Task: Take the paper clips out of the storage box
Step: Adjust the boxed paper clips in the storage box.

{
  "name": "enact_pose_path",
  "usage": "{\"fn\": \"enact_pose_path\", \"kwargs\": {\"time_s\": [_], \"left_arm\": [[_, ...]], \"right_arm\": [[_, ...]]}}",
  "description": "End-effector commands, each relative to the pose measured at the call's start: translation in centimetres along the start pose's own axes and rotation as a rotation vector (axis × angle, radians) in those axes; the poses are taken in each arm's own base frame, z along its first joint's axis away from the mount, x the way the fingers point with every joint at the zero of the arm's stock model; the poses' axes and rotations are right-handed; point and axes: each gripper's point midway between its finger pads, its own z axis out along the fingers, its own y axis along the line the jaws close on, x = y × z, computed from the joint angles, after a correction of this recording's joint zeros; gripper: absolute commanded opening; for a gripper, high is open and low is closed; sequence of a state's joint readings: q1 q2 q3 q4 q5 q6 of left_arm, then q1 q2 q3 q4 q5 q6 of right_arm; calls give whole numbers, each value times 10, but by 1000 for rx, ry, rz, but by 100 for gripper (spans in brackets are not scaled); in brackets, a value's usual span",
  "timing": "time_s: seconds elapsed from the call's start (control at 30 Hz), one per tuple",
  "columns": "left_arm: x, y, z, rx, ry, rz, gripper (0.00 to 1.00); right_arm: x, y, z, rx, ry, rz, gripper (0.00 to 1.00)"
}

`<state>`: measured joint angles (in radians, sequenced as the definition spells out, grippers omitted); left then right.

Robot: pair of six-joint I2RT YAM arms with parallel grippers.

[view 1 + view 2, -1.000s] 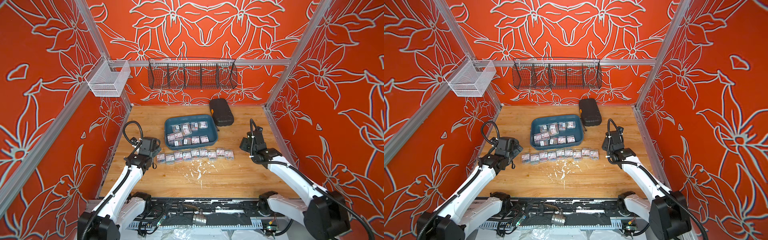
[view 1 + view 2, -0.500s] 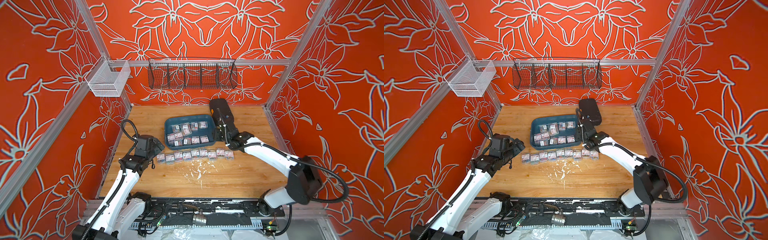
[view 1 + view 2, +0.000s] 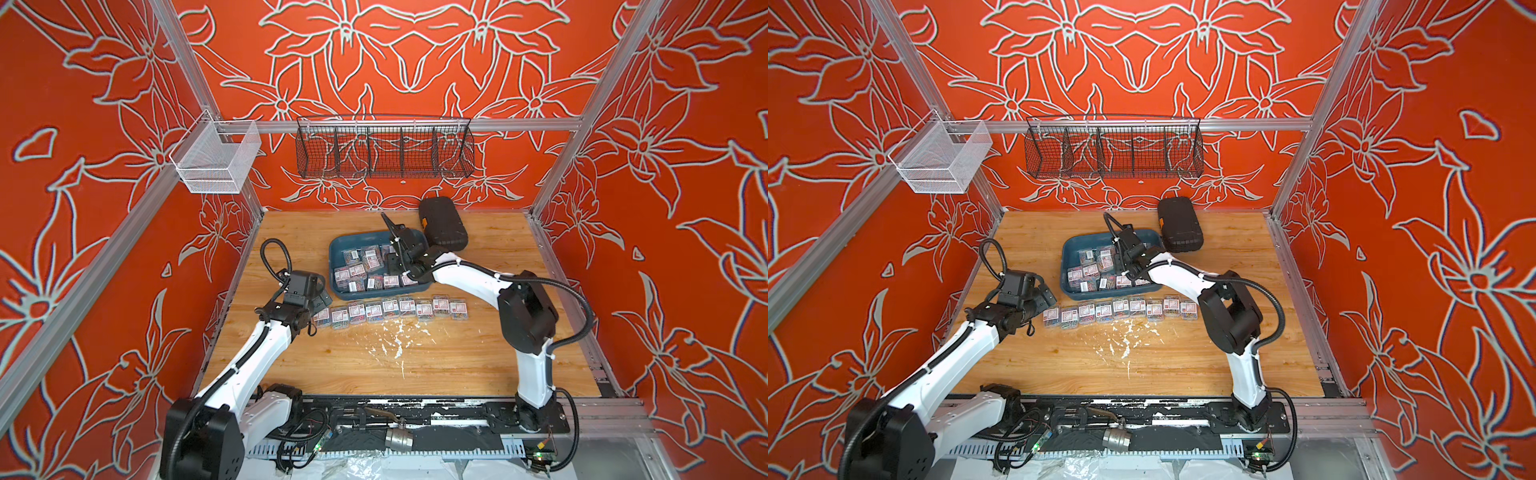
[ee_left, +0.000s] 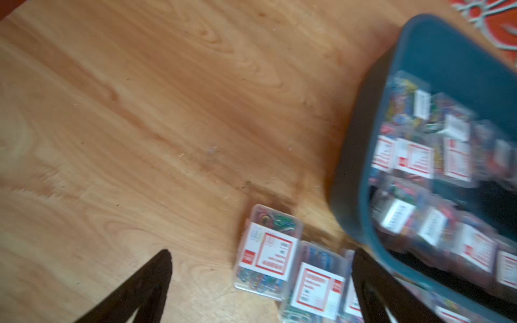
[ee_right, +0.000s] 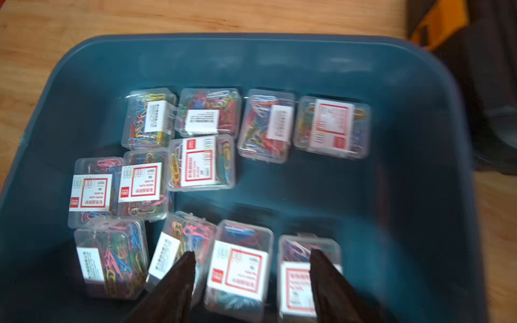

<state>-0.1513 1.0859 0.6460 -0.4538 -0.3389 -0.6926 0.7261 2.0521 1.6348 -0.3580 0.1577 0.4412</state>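
Note:
The storage box (image 3: 347, 245), a shallow teal tray, sits mid-table and holds several clear boxes of paper clips (image 3: 372, 262). More paper clips (image 3: 390, 309) lie in a row on the wood just in front of it. My right gripper (image 3: 392, 270) hangs open above the tray. In the right wrist view its fingertips (image 5: 190, 260) stand either side of a labelled box (image 5: 237, 268) without gripping it. My left gripper (image 3: 322, 297) is open at the row's left end, whose end box (image 4: 268, 246) shows between its wide-spread fingers.
A black hard case (image 3: 442, 224) with an orange latch lies behind the tray's right corner. A black wire basket (image 3: 384, 147) and a white mesh basket (image 3: 216, 160) hang on the walls. White specks (image 3: 395, 336) mark the wood in front of the row.
My right arm has swung in from the table's right side and now reaches over the tray. My left gripper has shifted slightly toward the row's left end.

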Motion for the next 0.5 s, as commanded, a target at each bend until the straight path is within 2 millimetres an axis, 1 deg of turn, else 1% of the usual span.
{"fn": "enact_pose_path", "kwargs": {"time_s": [0.0,0.13,0.27,0.37,0.47], "left_arm": [[-17,25,8,-135,-116,-46,97],[-18,9,16,-57,-120,-27,97],[-15,9,22,-81,-95,-20,97],[-14,6,24,-77,-78,-7,97],[-15,-7,23,-14,-67,35,97]], "right_arm": [[10,11,18,0,61,-58,67],[13,18,37,15,91,-70,70],[20,20,55,32,129,-65,73],[31,23,71,35,173,-53,73],[37,23,80,44,200,-41,75]]}}
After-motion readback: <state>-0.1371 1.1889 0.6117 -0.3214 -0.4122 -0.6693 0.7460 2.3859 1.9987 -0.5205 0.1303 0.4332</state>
